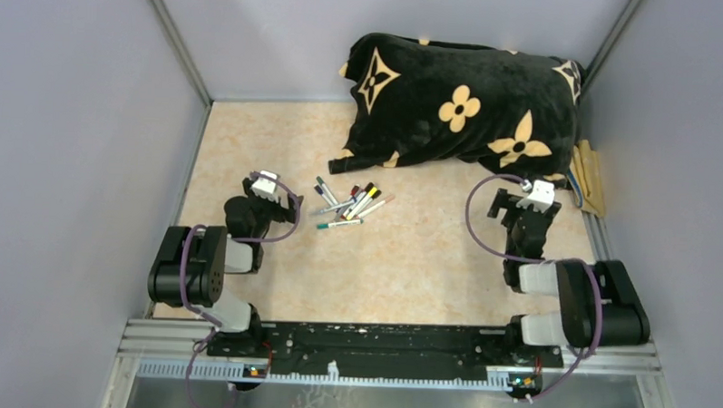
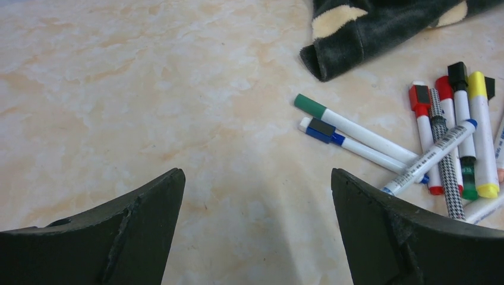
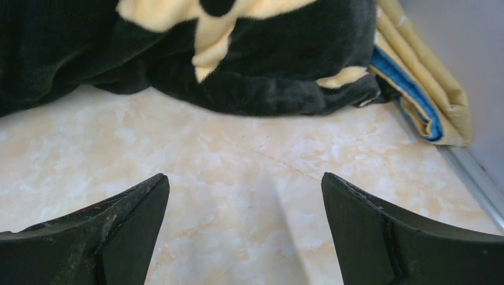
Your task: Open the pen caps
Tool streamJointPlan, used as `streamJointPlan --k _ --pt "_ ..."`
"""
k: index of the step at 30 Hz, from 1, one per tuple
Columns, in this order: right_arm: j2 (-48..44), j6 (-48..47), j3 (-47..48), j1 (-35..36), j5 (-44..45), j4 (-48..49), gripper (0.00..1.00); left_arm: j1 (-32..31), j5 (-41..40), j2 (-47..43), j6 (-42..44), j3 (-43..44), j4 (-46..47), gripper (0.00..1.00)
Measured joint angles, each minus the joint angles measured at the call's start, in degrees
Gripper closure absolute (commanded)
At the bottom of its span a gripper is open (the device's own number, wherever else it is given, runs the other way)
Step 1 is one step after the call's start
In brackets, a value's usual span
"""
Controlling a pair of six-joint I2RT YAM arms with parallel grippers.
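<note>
With left claw and right claw wide and empty, I judge the pens beside the pillow light, stiff and slippery: hold the barrel, pull the pen caps.

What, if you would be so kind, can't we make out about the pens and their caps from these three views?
Top view: the pens are too small to count or to tell capped from uncapped.
Left wrist view: the pile runs off the right edge, and crossed pens hide one another's ends.
Right wrist view: no pens show, only the pillow and a folded cloth, both cut by the frame.
</note>
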Motion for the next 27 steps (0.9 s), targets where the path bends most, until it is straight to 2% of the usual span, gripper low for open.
streamJointPlan --k 2,6,10,13,16,18,21,24,27 --pt "-5.35 1.05 1.16 0.00 1.62 -6.75 0.01 0.72 0.02 -1.38 -0.46 1.62 -4.26 0.01" --pt "-18.45 6.82 5.05 0.02 4.31 -17.14 0.01 1.40 -0.09 -4.48 -0.59 15.58 -24.39 0.01" --pt "-29.97 22.12 5.14 -0.33 6.88 -22.91 0.01 1.66 -0.11 -6.27 -0.61 30.75 -41.57 0.01" --pt "-32.54 29.62 5.86 -1.99 2.29 -27.87 0.01 2.03 0.55 -8.72 -0.76 34.99 -49.57 0.01" --pt "-24.44 30.01 15.82 0.13 -4.57 -39.54 0.01 2.36 1.84 -10.82 -1.27 36.06 -56.68 0.01" --pt "-15.17 28.22 26.97 5.11 -6.32 -48.48 0.01 2.51 2.89 -11.13 -1.77 37.09 -61.16 0.01" --pt "-6.01 25.92 38.56 13.16 -6.40 -57.22 0.01 2.95 4.22 -11.10 -2.14 39.91 -68.37 0.01" --pt "-0.26 25.20 44.78 19.02 -6.27 -62.45 0.01 3.61 4.90 -10.67 -2.10 43.78 -73.94 0.01" --pt "2.97 24.92 46.34 22.75 -7.26 -63.52 0.01 4.52 5.42 -10.03 -2.10 46.88 -77.50 0.01"
